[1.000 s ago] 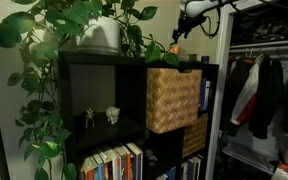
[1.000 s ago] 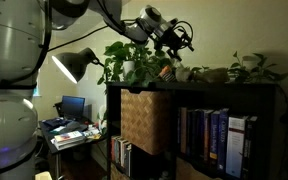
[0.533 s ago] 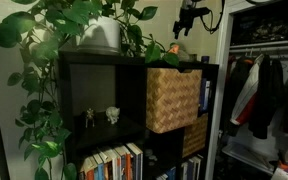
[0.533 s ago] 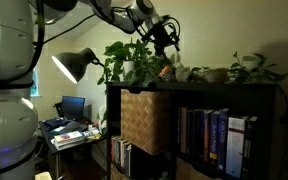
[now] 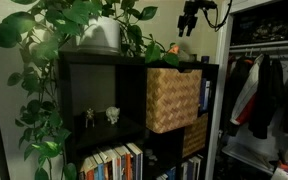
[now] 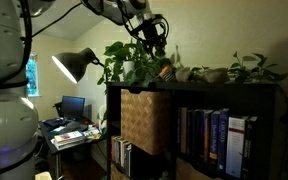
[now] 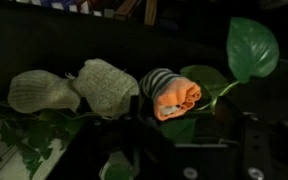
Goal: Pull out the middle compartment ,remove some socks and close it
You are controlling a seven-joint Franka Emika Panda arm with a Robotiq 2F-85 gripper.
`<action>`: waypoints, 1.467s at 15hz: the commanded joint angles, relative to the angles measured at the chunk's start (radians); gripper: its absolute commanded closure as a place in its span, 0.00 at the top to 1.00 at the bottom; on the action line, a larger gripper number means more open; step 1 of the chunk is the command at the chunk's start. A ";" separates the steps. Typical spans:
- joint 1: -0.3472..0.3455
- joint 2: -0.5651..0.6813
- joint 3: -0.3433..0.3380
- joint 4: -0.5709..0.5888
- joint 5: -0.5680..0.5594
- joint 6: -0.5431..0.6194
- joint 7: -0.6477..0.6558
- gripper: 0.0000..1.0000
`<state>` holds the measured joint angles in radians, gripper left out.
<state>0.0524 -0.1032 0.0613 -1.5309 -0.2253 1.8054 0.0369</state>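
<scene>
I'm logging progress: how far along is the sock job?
Done, apparently: sock bundles lie on the shelf top. In hand: nothing I can see; the gripper hovers above. Left: the wicker basket seems to jut from its cell, so pushing it in.

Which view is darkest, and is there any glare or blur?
Wrist view is darkest: only the pale sock bundles and a leaf catch light, its lower edge a murky blur. In an exterior view the lamp glares brightly; in an exterior view the gripper is a dark silhouette against the wall.
</scene>
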 commanded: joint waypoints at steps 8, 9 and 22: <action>0.030 -0.204 0.009 -0.318 0.224 -0.082 -0.052 0.05; 0.032 -0.221 0.010 -0.352 0.240 -0.072 -0.045 0.03; 0.032 -0.289 0.028 -0.634 0.366 0.085 0.005 0.04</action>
<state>0.0793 -0.3534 0.0847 -2.0779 0.1206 1.8056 0.0209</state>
